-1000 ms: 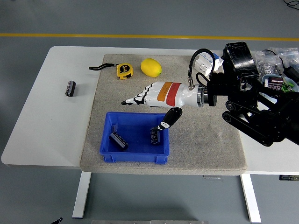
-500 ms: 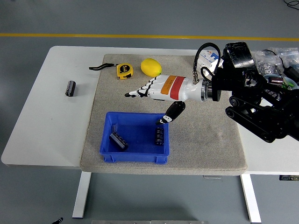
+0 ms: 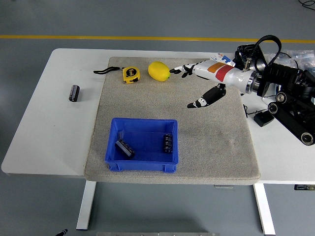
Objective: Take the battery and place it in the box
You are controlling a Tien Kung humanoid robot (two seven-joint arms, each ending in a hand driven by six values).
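Right hand (image 3: 199, 81) hangs over the far right part of the mat (image 3: 216, 147), fingers spread, thumb dropped below the palm, nothing held; fingertips point left, just short of the lemon (image 3: 159, 71). Left arm not in view. Box (image 3: 142, 145) sits on the near-left part of the mat and holds 2 dark batteries: 1 lying on a diagonal near the left wall (image 3: 125, 148), 1 near the right wall (image 3: 168, 142) with its long axis running roughly near-to-far. 1 battery (image 3: 74, 92) remains outside the box, on bare table (image 3: 49, 132), off the mat's left edge, well apart from everything else; it lies on its side, long axis roughly near-to-far. Tape measure (image 3: 130, 74) with its black strap sits on the far edge of the mat, left of the lemon, between the hand and that battery. Key relation: the loose battery lies far to the left of the hand and a little nearer the robot, across the full width of the mat; the hand is on the opposite side of the work area. Judgement: 2 of 3 visible batteries are binned, and the third is the next target. The right arm would need a long cross-table reach, passing the lemon and tape measure; a left arm would be the nearer one if available. With the axis as it lies, a pinch across the cylinder's width from above looks the likely grip.
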